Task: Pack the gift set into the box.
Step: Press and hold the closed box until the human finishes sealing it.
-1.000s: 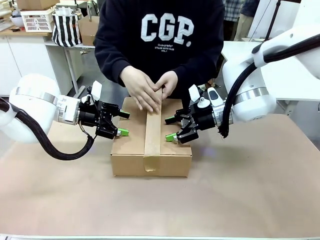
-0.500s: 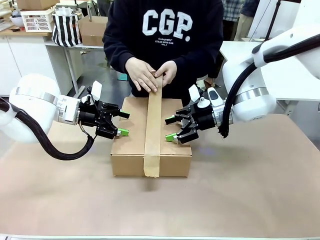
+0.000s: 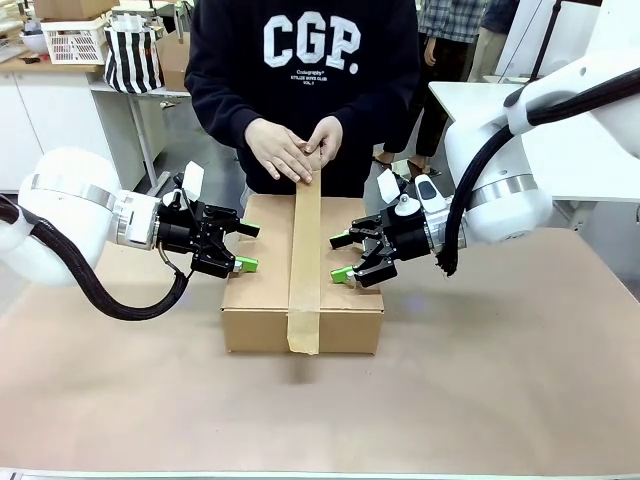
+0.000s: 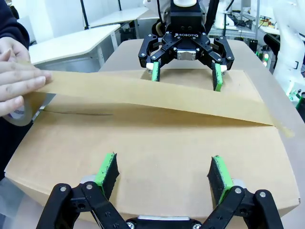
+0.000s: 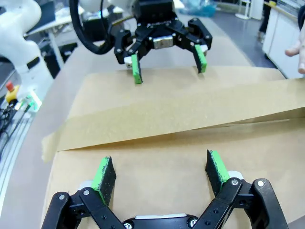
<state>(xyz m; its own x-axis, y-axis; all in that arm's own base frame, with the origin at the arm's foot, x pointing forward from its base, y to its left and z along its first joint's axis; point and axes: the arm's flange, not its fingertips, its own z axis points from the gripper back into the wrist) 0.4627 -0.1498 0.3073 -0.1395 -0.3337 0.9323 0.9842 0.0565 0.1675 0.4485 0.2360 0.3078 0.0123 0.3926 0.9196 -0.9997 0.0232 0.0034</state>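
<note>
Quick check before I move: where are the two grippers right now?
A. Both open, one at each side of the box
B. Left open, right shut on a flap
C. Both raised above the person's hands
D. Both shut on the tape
A: the left gripper and right gripper stand open on opposite sides of the box, holding nothing, while the person's hands pull the tape.

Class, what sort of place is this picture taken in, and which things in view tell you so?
Probably a robotics lab or workshop: two robot arms, left gripper and right gripper, flank a box a person tapes shut, with white workbenches behind.
</note>
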